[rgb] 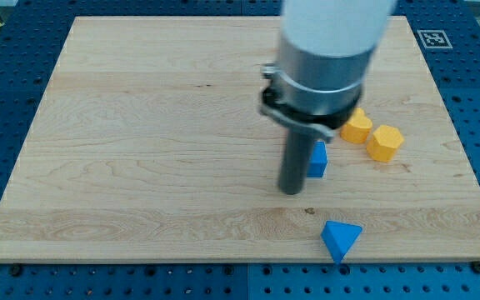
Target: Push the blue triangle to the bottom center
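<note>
The blue triangle lies near the board's bottom edge, right of centre. My tip rests on the board up and to the left of it, a short gap away. A second blue block sits just right of the rod, partly hidden by it; its shape is unclear. The arm's grey and white body fills the view's top centre.
Two yellow blocks stand at the right: a smaller one and a hexagonal one touching it. The wooden board lies on a blue perforated table. A black-and-white marker sits at the top right.
</note>
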Controlling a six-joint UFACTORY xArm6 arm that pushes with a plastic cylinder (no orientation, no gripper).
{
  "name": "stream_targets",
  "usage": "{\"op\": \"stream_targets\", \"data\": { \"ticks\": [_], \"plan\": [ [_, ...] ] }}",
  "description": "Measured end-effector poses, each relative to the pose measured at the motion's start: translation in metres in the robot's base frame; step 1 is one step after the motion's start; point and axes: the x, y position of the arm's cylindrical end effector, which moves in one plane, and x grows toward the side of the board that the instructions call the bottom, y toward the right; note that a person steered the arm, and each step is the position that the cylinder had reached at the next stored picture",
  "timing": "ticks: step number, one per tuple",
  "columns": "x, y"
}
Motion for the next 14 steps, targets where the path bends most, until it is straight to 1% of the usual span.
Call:
{"op": "stream_targets", "data": {
  "ticks": [1, 2, 3, 4, 5, 6, 7, 8, 9, 10, 11, 12, 13, 14],
  "plan": [
    [0.049, -0.028],
    [0.074, -0.022],
    [0.076, 0.027],
    [0.049, 0.080],
    [0.023, 0.057],
    [0.041, 0.062],
    [0.018, 0.139],
    [-0.015, 0.205],
    [0.014, 0.290],
    [0.034, 0.306],
    [0.073, 0.297],
    [0.074, 0.291],
    [0.075, 0.228],
    [0.069, 0.127]
  ]
}}
